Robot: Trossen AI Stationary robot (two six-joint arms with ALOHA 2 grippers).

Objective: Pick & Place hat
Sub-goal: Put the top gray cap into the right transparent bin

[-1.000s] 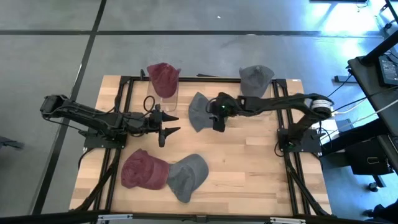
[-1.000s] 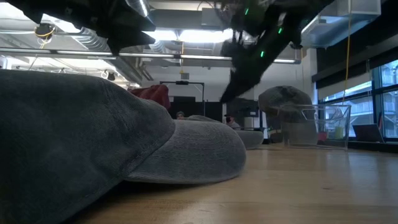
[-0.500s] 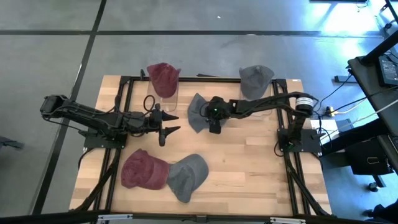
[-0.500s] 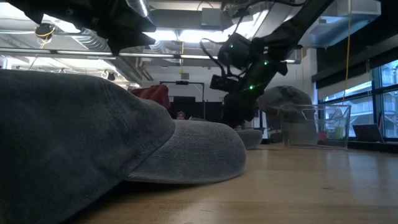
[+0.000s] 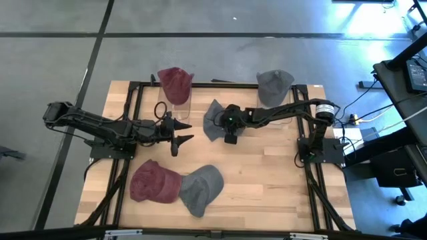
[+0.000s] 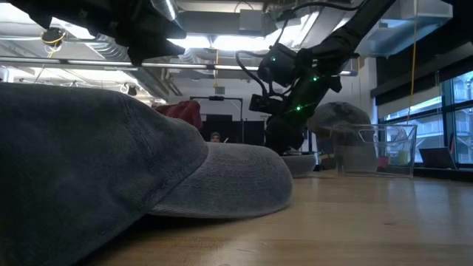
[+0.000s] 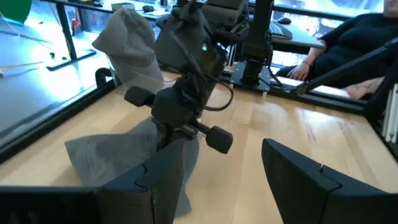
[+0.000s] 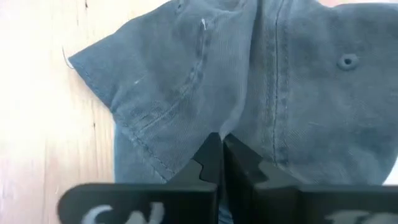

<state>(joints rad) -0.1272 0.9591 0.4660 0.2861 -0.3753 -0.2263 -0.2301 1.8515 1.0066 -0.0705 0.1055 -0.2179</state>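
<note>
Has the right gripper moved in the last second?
Yes. The right gripper has moved down and now pinches the middle grey hat.

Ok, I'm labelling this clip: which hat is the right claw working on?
On the wooden table, look at the middle of the far half. The grey cap lying flat there, pinched by the right claw, is it; the other far hats sit raised on clear stands.

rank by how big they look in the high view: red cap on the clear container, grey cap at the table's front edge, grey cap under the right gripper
1. Grey cap at the front edge
2. Grey cap under the right gripper, partly hidden by it
3. Red cap on the clear container, close to the second
</note>
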